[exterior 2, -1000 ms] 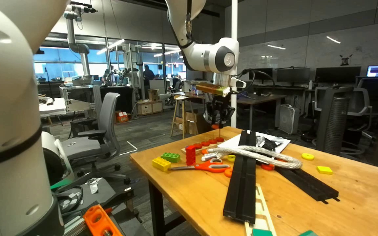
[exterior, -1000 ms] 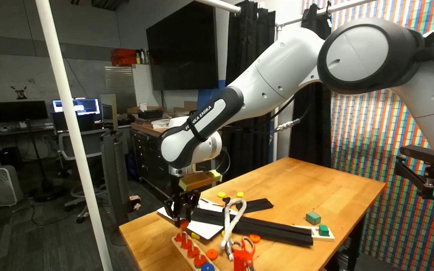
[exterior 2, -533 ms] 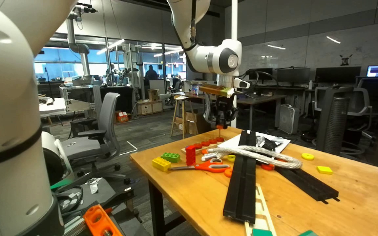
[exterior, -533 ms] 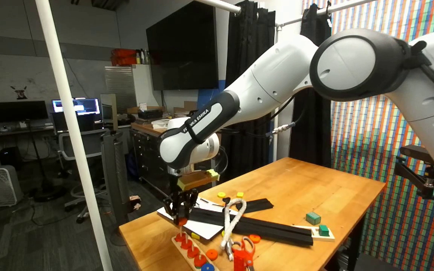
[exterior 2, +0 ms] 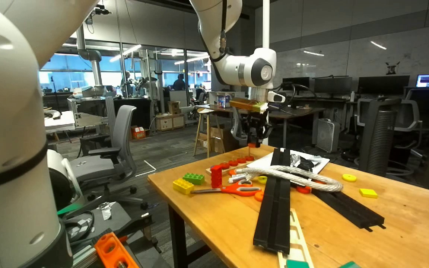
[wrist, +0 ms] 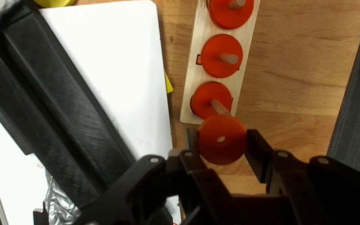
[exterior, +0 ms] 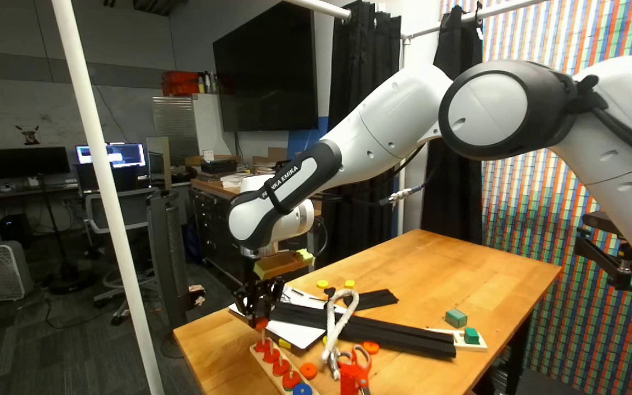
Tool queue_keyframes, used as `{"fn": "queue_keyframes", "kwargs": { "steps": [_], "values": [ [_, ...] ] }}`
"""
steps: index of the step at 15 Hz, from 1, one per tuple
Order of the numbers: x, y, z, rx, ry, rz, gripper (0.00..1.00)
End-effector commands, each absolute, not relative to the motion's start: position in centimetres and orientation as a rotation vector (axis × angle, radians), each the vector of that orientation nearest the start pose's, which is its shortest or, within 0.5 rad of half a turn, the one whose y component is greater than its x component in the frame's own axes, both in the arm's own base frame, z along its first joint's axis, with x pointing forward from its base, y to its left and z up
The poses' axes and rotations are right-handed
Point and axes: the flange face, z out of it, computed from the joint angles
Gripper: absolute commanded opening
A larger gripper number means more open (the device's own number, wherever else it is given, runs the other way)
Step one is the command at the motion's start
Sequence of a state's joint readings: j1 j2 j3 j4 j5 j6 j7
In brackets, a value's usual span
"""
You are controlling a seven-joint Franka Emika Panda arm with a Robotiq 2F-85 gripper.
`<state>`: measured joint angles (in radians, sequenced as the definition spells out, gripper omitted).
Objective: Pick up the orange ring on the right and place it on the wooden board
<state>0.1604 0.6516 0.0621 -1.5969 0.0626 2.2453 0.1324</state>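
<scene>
My gripper point(wrist: 222, 140) is shut on an orange ring point(wrist: 227, 150), with one finger point(wrist: 256, 143) on each side of it. The wooden board point(wrist: 239, 75) is a pale narrow strip with upright pegs, most carrying red-orange rings point(wrist: 222, 47). The held ring is above the board's end peg point(wrist: 218, 106), whose upper part goes behind it in the wrist view. A pale spot shows in the ring's hole; I cannot tell whether it is the peg tip. In both exterior views the held ring point(exterior: 261, 323) point(exterior 2: 252, 145) is close to the peg's top.
A white flat panel point(wrist: 130, 72) lies beside the board, with a long black bar point(wrist: 58, 103) across it. A rope point(exterior 2: 292, 173), scissors point(exterior 2: 237, 189), a red block point(exterior 2: 216, 176) and loose orange rings point(exterior: 309, 370) lie on the table point(exterior: 436, 274).
The gripper has moved with the ring slightly away from the robot's base, leftward in one exterior picture and rightward in the other. The arm's elbow has lowered. The ring stays held.
</scene>
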Motion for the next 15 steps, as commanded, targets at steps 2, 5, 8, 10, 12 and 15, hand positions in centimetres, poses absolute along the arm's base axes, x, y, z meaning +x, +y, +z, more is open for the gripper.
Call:
{"fn": "queue_keyframes", "kwargs": {
  "steps": [2, 5, 8, 10, 12, 15],
  "values": [
    [68.44, 15.26, 25.79, -3.082, -0.047, 0.025, 0.17],
    [68.16, 15.28, 25.75, -3.08, -0.044, 0.053, 0.17],
    [67.93, 15.26, 25.73, -3.077, -0.044, 0.086, 0.17],
    [67.81, 15.29, 25.73, -3.077, -0.045, 0.104, 0.17],
    [67.7, 15.33, 25.68, -3.077, -0.047, 0.119, 0.17],
    [67.67, 15.4, 25.59, -3.074, -0.051, 0.132, 0.17]
  ]
}}
